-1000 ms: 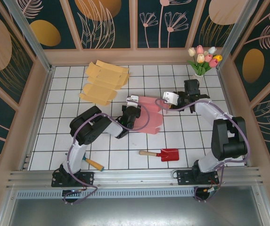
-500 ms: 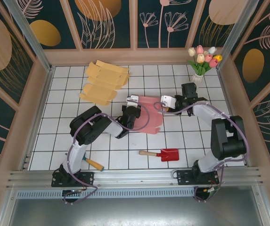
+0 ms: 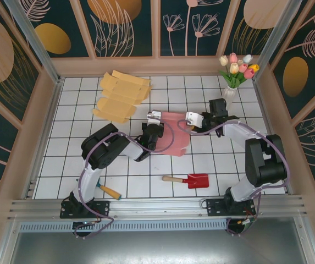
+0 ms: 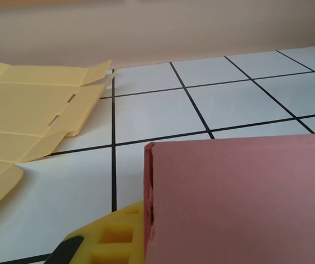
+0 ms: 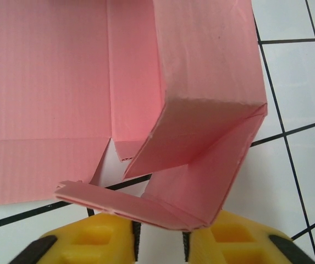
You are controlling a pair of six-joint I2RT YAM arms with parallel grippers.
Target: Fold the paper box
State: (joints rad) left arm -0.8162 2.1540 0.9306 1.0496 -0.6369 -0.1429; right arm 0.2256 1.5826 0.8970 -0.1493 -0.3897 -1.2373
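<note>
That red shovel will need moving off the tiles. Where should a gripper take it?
By the wooden handle, from straight above, jaws across it: the shovel lies flat, the handle is a slim straight stick pointing left, and the red blade is wide and flat.

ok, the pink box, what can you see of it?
The pink paper box is corrugated card, half-folded, lying mid-table on white tiles. Base panel flat; one side wall and corner flap stand up. The left end effector is shut on its left edge; the right end effector is part open on the outer side of the raised flap, not gripping it.
</note>
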